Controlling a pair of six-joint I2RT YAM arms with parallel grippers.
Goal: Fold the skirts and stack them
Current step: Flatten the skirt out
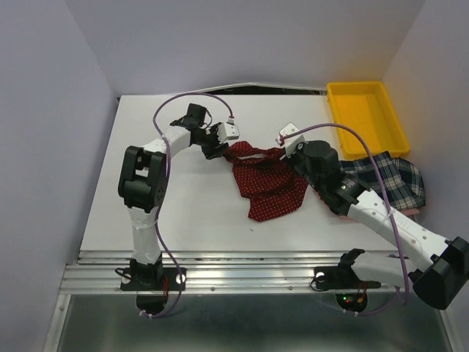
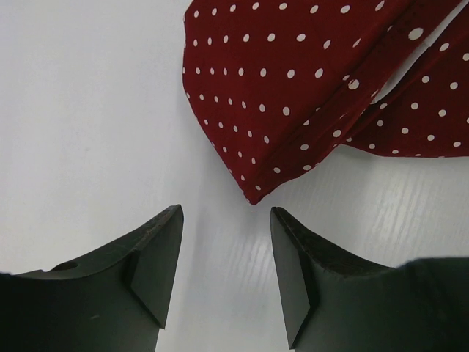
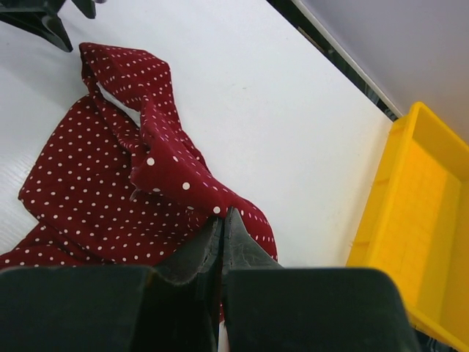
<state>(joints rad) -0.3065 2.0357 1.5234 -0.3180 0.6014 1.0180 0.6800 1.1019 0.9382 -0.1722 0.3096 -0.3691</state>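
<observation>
Fingers of the left gripper (image 1: pixel 218 149) are held wide apart, and nothing is gripped between them. In the left wrist view this gripper (image 2: pixel 226 213) is seen low over the white table (image 2: pixel 88 110). A pointed corner of the red skirt (image 2: pixel 293 88), dark with small white dots, lies just beyond the gap and is touched by neither finger.

From above, the red skirt (image 1: pixel 272 189) is seen crumpled near the middle of the table (image 1: pixel 190 213). Its far left corner is drawn out toward the left gripper, and its far right edge is gathered up at the right gripper (image 1: pixel 287 150).

In the right wrist view the right gripper (image 3: pixel 223 220) is shown pressed fully shut. A raised ridge of the red skirt (image 3: pixel 95 191) is pinched at its tips, while the rest of the cloth is left lying on the table (image 3: pixel 278 110).

Further right, the plaid skirt (image 1: pixel 388 172) is spread at the table's right edge and partly covered by the right arm. Behind it, in the far right corner, the yellow tray (image 1: pixel 333 106) is set. Whether the two touch cannot be told.
</observation>
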